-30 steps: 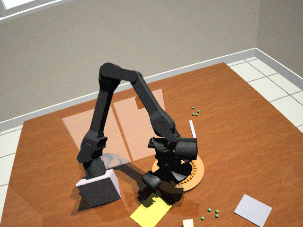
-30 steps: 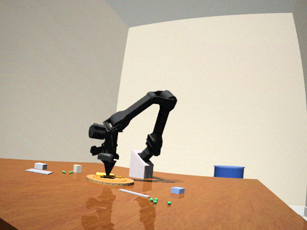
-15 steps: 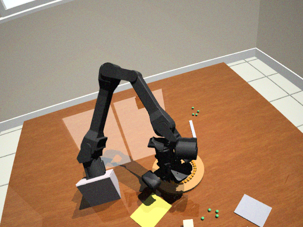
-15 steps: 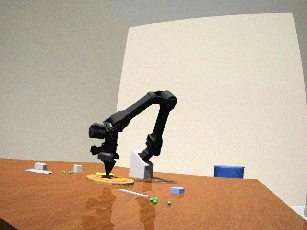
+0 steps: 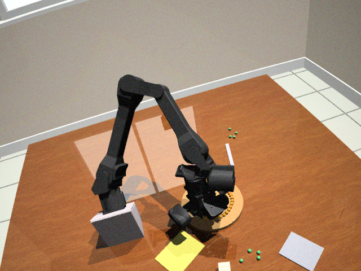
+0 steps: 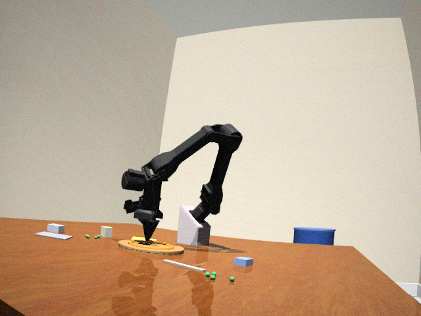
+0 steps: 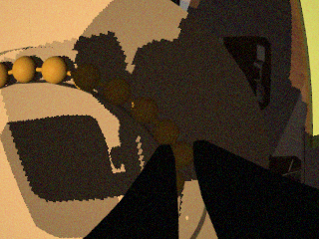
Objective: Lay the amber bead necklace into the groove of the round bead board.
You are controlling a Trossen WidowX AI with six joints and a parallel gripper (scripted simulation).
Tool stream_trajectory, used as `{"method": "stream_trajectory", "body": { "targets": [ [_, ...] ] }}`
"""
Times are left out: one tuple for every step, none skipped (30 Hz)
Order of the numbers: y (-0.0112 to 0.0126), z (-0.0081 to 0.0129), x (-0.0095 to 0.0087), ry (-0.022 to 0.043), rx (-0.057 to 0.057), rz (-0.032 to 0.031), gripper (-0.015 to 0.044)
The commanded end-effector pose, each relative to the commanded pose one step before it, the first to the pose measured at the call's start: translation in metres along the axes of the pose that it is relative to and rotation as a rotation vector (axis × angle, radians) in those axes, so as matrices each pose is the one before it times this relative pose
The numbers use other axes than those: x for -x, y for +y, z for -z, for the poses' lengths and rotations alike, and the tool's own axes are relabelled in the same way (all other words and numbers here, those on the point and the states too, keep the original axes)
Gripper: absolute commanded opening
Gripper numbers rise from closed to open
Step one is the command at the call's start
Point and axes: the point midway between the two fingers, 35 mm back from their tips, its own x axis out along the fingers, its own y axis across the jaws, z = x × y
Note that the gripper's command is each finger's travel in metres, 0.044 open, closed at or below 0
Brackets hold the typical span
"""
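The round tan bead board (image 5: 238,204) (image 6: 173,251) (image 7: 54,0) lies on the wooden table right of the arm's base. The amber bead necklace (image 5: 230,204) (image 6: 153,246) (image 7: 40,68) curves along the board's groove; in the wrist view the string runs from the lit left side into shadow and down between the fingers. My gripper (image 5: 207,212) (image 6: 148,239) (image 7: 186,159) points straight down at the board's near-left part and is shut on the necklace, low on the board. The arm hides the board's left half in the top view.
A yellow sheet (image 5: 180,250) (image 7: 307,40) lies just in front of the board, a white stick (image 5: 229,153) (image 6: 183,265) behind it. Green beads (image 5: 232,133) (image 5: 250,255) (image 6: 212,274) lie loose. There is a grey sheet (image 5: 301,250), a small blue block (image 6: 243,261) and a blue bin (image 6: 314,236).
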Motion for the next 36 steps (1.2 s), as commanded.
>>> {"method": "stream_trajectory", "body": {
  "targets": [
    [-0.00101, 0.00140, -0.00408, 0.00671, -0.0047, -0.00080, 0.0000],
    [0.00083, -0.00123, 0.00325, -0.00607, 0.0046, 0.00137, 0.0026],
    [0.00000, 0.00000, 0.00000, 0.00000, 0.0000, 0.00000, 0.0053],
    [0.00000, 0.00000, 0.00000, 0.00000, 0.0000, 0.00000, 0.0079],
    [0.00000, 0.00000, 0.00000, 0.00000, 0.0000, 0.00000, 0.0105],
    [0.00000, 0.00000, 0.00000, 0.00000, 0.0000, 0.00000, 0.0131],
    [0.00000, 0.00000, 0.00000, 0.00000, 0.0000, 0.00000, 0.0157],
    [0.00000, 0.00000, 0.00000, 0.00000, 0.0000, 0.00000, 0.0184],
    [0.00000, 0.00000, 0.00000, 0.00000, 0.0000, 0.00000, 0.0210],
    [0.00000, 0.00000, 0.00000, 0.00000, 0.0000, 0.00000, 0.0236],
    [0.00000, 0.00000, 0.00000, 0.00000, 0.0000, 0.00000, 0.0263],
    [0.00000, 0.00000, 0.00000, 0.00000, 0.0000, 0.00000, 0.0289],
    [0.00000, 0.00000, 0.00000, 0.00000, 0.0000, 0.00000, 0.0315],
    [-0.00007, 0.00009, 0.00051, 0.00045, -0.0004, -0.00010, 0.0341],
    [-0.00020, 0.00027, 0.00154, 0.00137, -0.0011, -0.00030, 0.0368],
    [-0.00030, 0.00042, 0.00232, 0.00207, -0.0016, -0.00048, 0.0394],
    [-0.00021, 0.00030, 0.00155, 0.00140, -0.0011, -0.00034, 0.0420],
    [0.00022, -0.00053, -0.00360, -0.00222, -0.0004, 0.00094, 0.0440],
    [0.00000, -0.00001, 0.00107, 0.00067, 0.0000, -0.00025, 0.0440],
    [-0.00001, -0.00001, 0.00162, 0.00102, 0.0000, -0.00038, 0.0440],
    [-0.00001, 0.00000, 0.00108, 0.00068, 0.0000, -0.00026, 0.0440],
    [0.00000, 0.00000, 0.00036, 0.00023, 0.0000, -0.00009, 0.0440],
    [0.00000, 0.00000, 0.00000, 0.00000, 0.0000, 0.00000, 0.0440],
    [0.00000, 0.00000, 0.00000, 0.00000, 0.0000, 0.00000, 0.0440],
    [0.00000, 0.00000, 0.00000, 0.00000, 0.0000, 0.00000, 0.0440],
    [0.00000, 0.00000, 0.00000, 0.00000, 0.0000, 0.00000, 0.0440],
    [0.00000, 0.00000, 0.00000, 0.00000, 0.0000, 0.00000, 0.0440],
    [0.00000, 0.00000, 0.00000, 0.00000, 0.0000, 0.00000, 0.0440],
    [0.00000, 0.00000, 0.00000, 0.00000, 0.0000, 0.00000, 0.0440],
    [0.00000, 0.00000, 0.00000, 0.00000, 0.0000, 0.00000, 0.0440],
    [0.00000, 0.00000, 0.00000, 0.00000, 0.0000, 0.00000, 0.0440],
    [0.00000, 0.00000, 0.00000, 0.00000, 0.0000, 0.00000, 0.0440],
    [0.00000, 0.00000, 0.00000, 0.00000, 0.0000, 0.00000, 0.0440],
    [0.00000, 0.00000, 0.00000, 0.00000, 0.0000, 0.00000, 0.0440],
    [0.00000, 0.00000, 0.00000, 0.00000, 0.0000, 0.00000, 0.0440],
    [0.00000, 0.00000, 0.00000, 0.00000, 0.0000, 0.00000, 0.0440]
  ]
}}
